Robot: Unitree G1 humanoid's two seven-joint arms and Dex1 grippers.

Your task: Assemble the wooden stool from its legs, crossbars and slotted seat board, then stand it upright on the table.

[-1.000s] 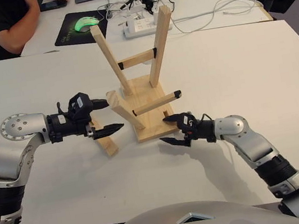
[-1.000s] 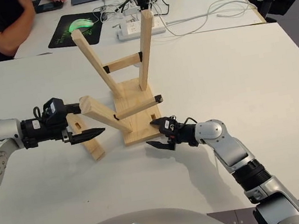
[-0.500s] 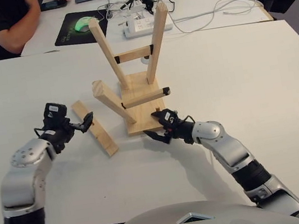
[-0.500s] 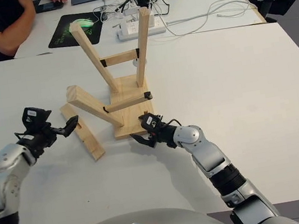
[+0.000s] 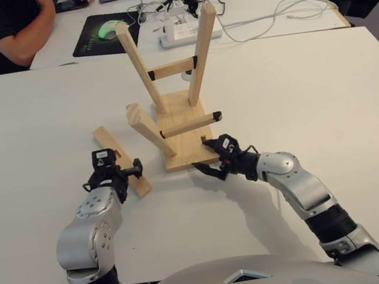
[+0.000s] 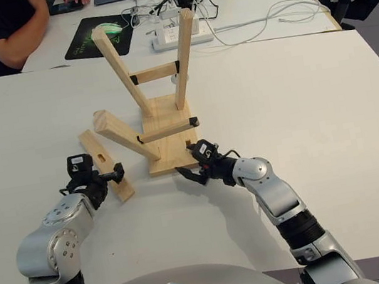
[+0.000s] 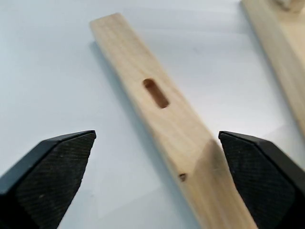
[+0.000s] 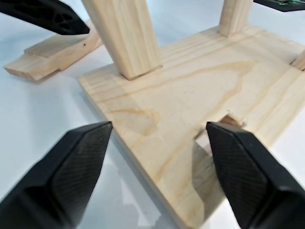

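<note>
The slotted seat board (image 5: 182, 134) lies flat on the white table. Two legs (image 5: 136, 65) rise from it, joined by a crossbar (image 5: 172, 68). A third leg (image 5: 147, 129) leans out to the left with a crossbar (image 5: 188, 125) on it. One loose leg (image 7: 162, 119) with a slot (image 7: 156, 93) lies left of the board. My left gripper (image 5: 124, 174) is open low over that loose leg, one finger on each side of it. My right gripper (image 5: 205, 158) is open at the board's near right corner (image 8: 190, 114), its fingers (image 8: 71, 167) straddling the edge.
A power strip (image 5: 183, 33), cables and a mouse pad (image 5: 102, 35) lie on the table behind. A seated person's arm (image 5: 29, 38) rests at the far left. Bare white tabletop (image 5: 312, 94) stretches to the right of the stool.
My left arm pulled back from the leaning leg and came down over the loose leg. The right gripper stayed at the seat board's near edge.
</note>
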